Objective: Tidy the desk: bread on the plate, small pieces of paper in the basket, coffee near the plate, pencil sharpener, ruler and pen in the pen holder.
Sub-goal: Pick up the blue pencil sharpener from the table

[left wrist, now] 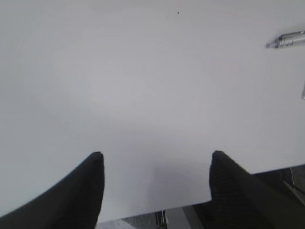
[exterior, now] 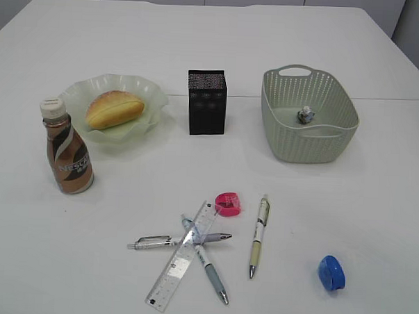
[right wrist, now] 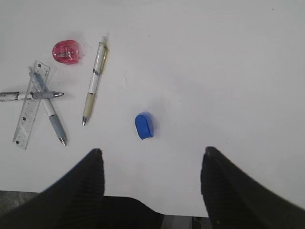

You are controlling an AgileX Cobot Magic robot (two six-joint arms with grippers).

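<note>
On the desk [exterior: 346, 205] I count three pens: a silver-tipped pen [exterior: 150, 242] lying flat, a grey-blue pen [exterior: 208, 265] crossing it, and a cream-and-white pen [exterior: 259, 236] off by itself. There is one clear ruler [exterior: 181, 259]. Two sharpeners: one pink sharpener [exterior: 228, 204] and one blue sharpener [exterior: 331, 272]. One bottle of coffee [exterior: 67, 158]. One bun [exterior: 114, 109], on one green plate [exterior: 153, 92]. One black mesh pen holder [exterior: 206, 101]. One basket [exterior: 280, 125], with a single wad of paper [exterior: 306, 116] showing inside it.
</note>
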